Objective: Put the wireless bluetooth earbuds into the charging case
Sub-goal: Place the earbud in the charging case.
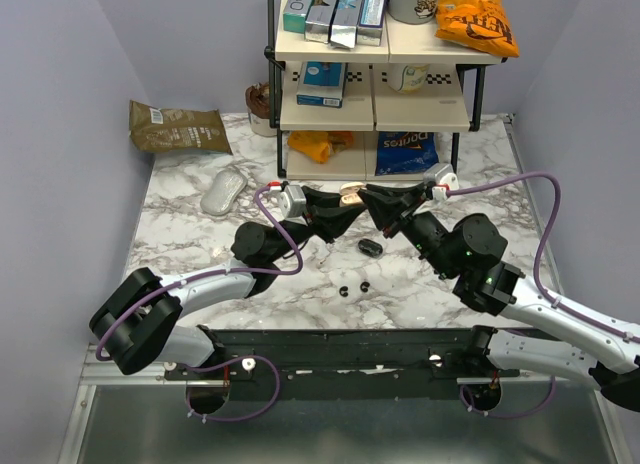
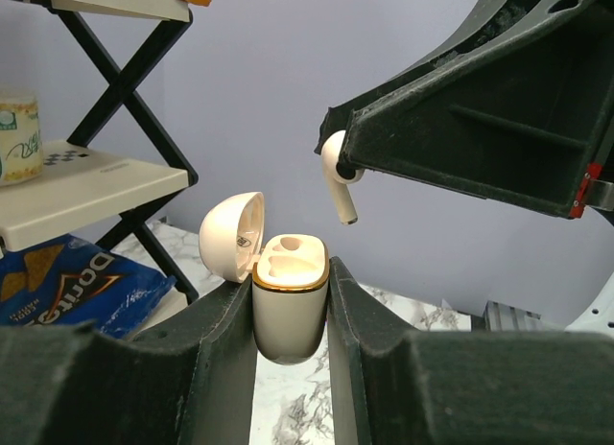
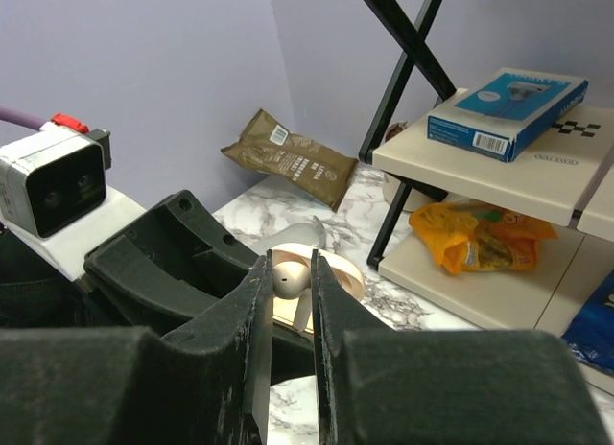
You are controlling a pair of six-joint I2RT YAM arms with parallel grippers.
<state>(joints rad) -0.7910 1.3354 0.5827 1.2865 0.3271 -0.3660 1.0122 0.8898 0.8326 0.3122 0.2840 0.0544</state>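
Note:
My left gripper is shut on a cream charging case and holds it upright above the table, lid open and both sockets empty. My right gripper is shut on a cream stemmed earbud, seen just above and right of the case in the left wrist view, stem down. The grippers meet mid-table in the top view, left and right. Two tiny glossy black buds lie on the marble near a black oval pod.
A black-framed shelf rack with boxes and snack bags stands at the back. A blue Doritos bag lies on its bottom shelf. A brown pouch and a grey flat object lie at the left.

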